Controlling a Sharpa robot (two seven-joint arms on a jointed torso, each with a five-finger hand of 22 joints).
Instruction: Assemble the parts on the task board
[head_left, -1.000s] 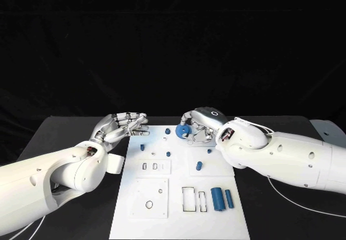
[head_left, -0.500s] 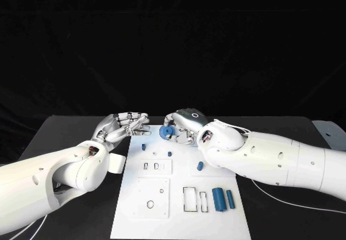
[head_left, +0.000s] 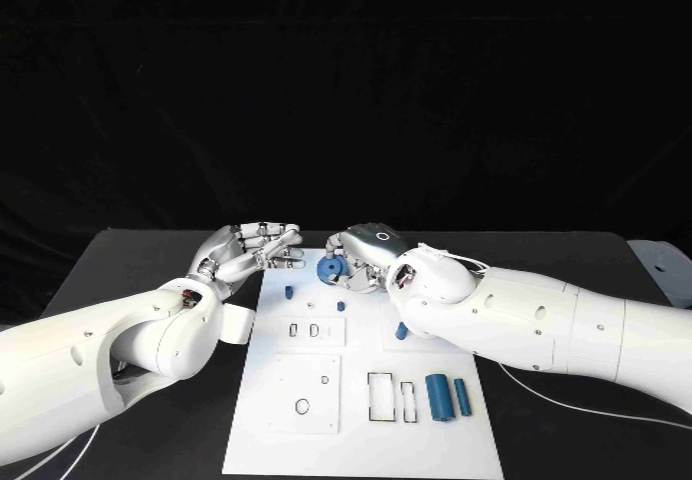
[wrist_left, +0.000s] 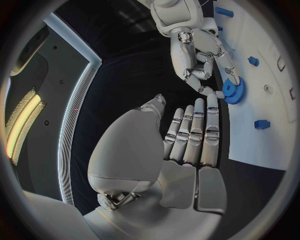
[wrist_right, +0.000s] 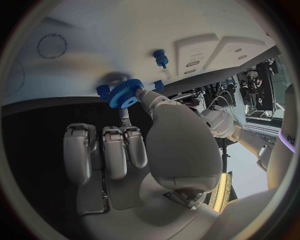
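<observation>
Head view is showing the board (head_left: 361, 420) lying under both hands. Right hand (head_left: 368, 262) is pinching a gear (head_left: 330, 268) at its fingertips, just beside the left hand (head_left: 245, 252), whose fingers are extended, holding nothing. Judging the step: carrying 1 gear toward a peg (head_left: 289, 292). Next calls for lowering it squarely.

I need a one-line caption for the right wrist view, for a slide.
The right hand pinches a small blue toothed gear above the white task board.
</observation>
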